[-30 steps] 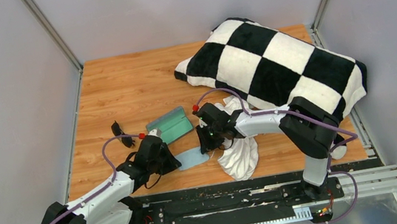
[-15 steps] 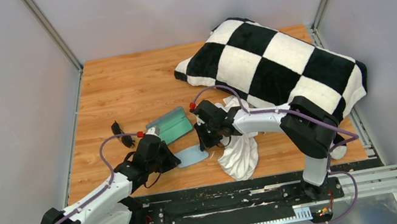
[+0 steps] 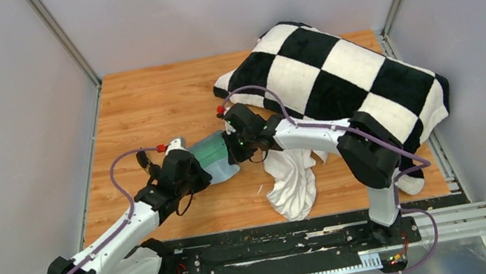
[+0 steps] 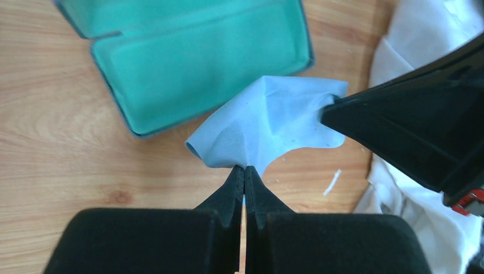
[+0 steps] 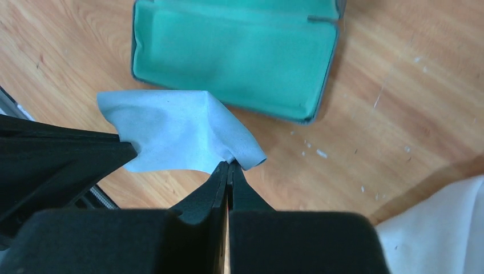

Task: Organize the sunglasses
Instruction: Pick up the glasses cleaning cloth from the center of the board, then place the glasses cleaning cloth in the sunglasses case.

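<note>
Cloth — in left pincer, right pincer

a wooden surface sat between grey walls. the left arm reached in from the near left corner and the right arm stretched leftward from the near right. the left pincer and right pincer met close together at an open case with a mint-green inside. a light-blue cloth showed just beside both pincers, whose tips were hidden. a black-and-white checkered cushion filled the far right corner, and crumpled white fabric lay under the right arm.
</note>
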You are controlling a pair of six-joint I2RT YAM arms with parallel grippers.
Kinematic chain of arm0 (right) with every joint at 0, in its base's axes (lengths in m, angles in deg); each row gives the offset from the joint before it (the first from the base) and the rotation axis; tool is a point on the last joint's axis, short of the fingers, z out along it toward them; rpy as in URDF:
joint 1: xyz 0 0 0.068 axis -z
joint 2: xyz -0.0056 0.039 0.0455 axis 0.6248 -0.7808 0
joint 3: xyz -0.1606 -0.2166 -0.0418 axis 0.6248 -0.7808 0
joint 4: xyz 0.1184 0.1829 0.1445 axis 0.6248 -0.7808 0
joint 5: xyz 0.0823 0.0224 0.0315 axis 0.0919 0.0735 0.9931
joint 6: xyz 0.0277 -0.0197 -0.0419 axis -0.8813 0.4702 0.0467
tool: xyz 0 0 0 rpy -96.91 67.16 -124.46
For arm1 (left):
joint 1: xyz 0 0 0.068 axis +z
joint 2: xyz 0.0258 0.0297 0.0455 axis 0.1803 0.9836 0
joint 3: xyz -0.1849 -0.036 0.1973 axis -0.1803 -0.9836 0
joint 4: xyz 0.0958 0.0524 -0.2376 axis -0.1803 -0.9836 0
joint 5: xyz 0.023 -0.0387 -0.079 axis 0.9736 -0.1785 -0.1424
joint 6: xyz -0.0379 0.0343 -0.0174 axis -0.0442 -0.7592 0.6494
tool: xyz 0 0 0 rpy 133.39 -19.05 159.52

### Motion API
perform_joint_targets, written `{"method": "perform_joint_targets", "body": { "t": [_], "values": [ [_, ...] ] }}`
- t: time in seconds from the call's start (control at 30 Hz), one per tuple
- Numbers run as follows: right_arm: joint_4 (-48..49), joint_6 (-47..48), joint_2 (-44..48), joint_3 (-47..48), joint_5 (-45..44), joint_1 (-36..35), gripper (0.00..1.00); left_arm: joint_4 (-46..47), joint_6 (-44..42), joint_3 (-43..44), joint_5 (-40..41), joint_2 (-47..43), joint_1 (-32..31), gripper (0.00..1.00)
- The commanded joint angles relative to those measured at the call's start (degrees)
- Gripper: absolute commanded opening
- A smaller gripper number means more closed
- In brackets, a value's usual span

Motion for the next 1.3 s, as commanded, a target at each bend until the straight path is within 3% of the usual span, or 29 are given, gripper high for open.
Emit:
{"method": "perform_joint_targets", "body": {
  "t": [0.0,0.5,0.87,1.27],
  "values": [
    [-2.25,1.76,-3.32,4.37,-1.34,1.64,0.0,2.08,-2.35,2.02,1.2,4.32,3.72,0.0],
    [-3.74,3.08,-13.89,16.39,0.8,2.96,0.0,3.38,-6.99,4.85,1.79,12.19,8.99,0.0],
    [-3.71,2.68,-15.45,15.81,0.06,3.24,0.0,10.02,-6.66,3.07,0.47,18.21,9.61,0.0],
    [-2.23,2.8,-15.65,14.19,-0.43,3.58,0.0,8.91,-7.06,4.35,3.62,21.17,9.61,0.0]
  ]
}}
